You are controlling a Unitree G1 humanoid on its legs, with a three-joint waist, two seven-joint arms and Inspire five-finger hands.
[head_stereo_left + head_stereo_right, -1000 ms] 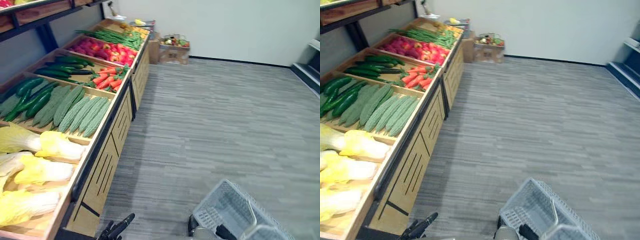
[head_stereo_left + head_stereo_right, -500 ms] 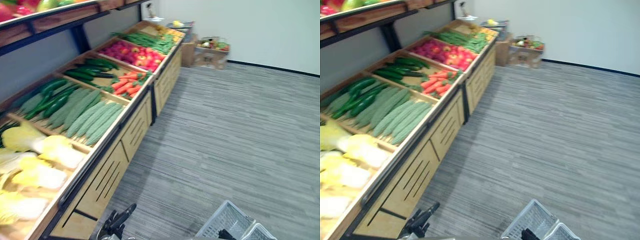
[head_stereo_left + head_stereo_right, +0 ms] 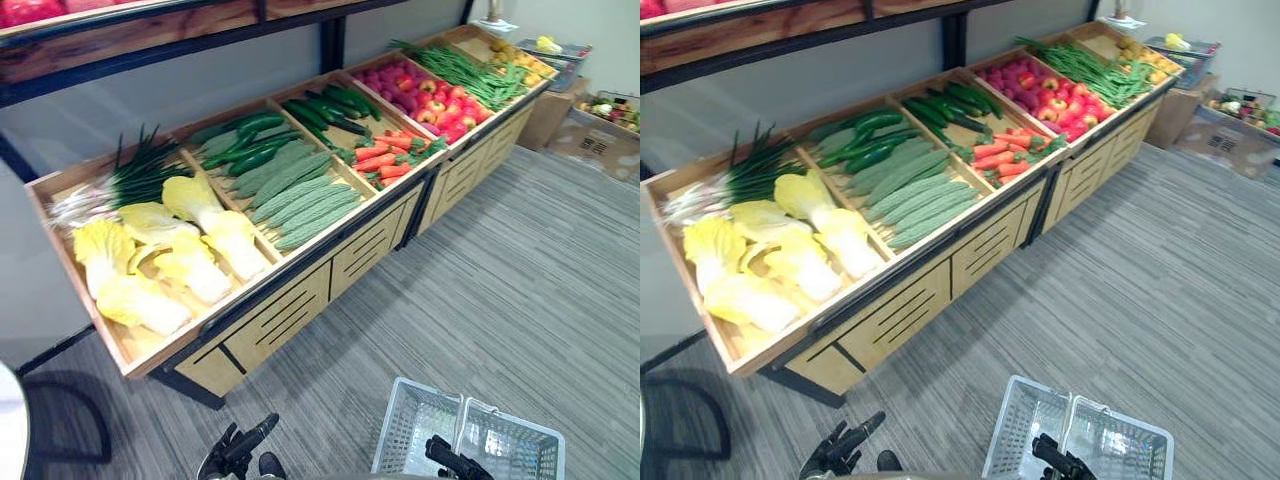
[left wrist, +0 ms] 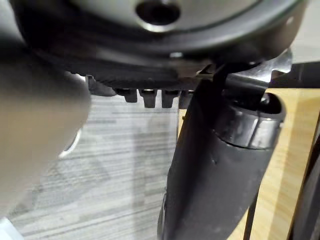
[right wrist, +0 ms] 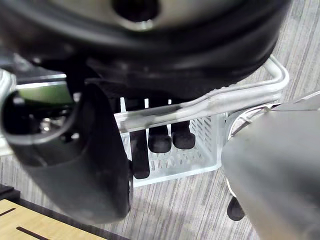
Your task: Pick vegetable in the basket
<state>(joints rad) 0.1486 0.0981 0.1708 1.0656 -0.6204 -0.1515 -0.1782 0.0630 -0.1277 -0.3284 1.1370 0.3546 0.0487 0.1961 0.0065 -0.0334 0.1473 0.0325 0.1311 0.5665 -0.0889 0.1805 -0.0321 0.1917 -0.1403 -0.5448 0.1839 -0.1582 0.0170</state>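
Note:
A long wooden stall (image 3: 300,300) holds vegetables in bins: yellow cabbages (image 3: 160,265), spring onions (image 3: 130,180), bumpy green gourds (image 3: 305,200), cucumbers (image 3: 245,140), carrots (image 3: 385,160), red fruit (image 3: 425,90) and green beans (image 3: 460,70). A pale mesh basket (image 3: 500,450) hangs low at the right, and nothing shows inside it. My right hand (image 3: 455,462) is shut on its handle (image 5: 210,102), fingers (image 5: 160,137) curled under the bar. My left hand (image 3: 240,450) hangs low in front of the stall with fingers relaxed and holds nothing.
A dark upper shelf (image 3: 150,30) runs above the bins. Cardboard boxes (image 3: 600,135) with produce stand on the grey floor at the far right. A black table base (image 3: 65,420) sits at the lower left by the stall's end.
The camera has swung left, so the whole stall now lies across the view and its near end with spring onions shows. The basket stays in my right hand.

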